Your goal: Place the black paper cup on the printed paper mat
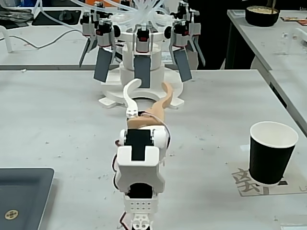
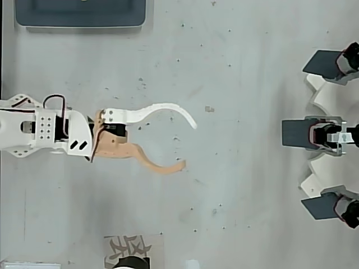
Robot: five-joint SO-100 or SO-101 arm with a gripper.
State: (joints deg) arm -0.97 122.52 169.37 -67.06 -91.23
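Observation:
The black paper cup (image 1: 271, 155) stands upright on the printed paper mat (image 1: 247, 183) at the right of the table in the fixed view, its white inside showing. In the overhead view the mat (image 2: 126, 245) lies at the bottom edge and only a dark sliver of the cup (image 2: 132, 263) shows there. My gripper (image 1: 152, 84) (image 2: 189, 144) is open near the table's middle, well apart from the cup. Nothing sits between its white finger (image 2: 162, 107) and its tan finger (image 2: 154, 163).
A white stand with several dark paddles (image 1: 144, 67) (image 2: 317, 134) faces the gripper at the far end. A dark grey tray (image 1: 24, 196) (image 2: 81, 14) lies on the side away from the cup. A dark bowl (image 1: 262, 14) sits on another table at back right.

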